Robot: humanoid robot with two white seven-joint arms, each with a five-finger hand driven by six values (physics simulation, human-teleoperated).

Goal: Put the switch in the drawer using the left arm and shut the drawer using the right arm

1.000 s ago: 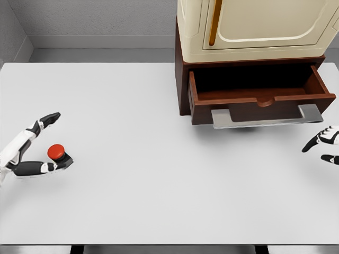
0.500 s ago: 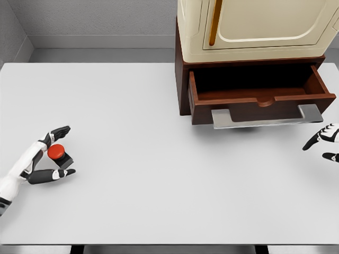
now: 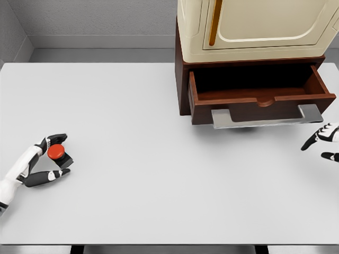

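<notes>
Switch [image 3: 57,154] sits on the white table [image 3: 137,174] at far left — left hand [image 3: 43,161] fingers closing around it. Drawer [image 3: 259,95] stands open; right hand [image 3: 324,142] — fingers loose, holding nothing — waits just below.

A big white tabletop [image 3: 137,137] fills most of the view. At about 1 o'clock stands a cream cabinet [image 3: 254,26] with a rounded door panel and a thin orange handle [image 3: 213,24]. Behind the tabletop is a gray wall [image 3: 95,18].

Red switch [image 3: 56,152], brown drawer [image 3: 259,100], cream cabinet [image 3: 254,26], white table [image 3: 159,185].
</notes>
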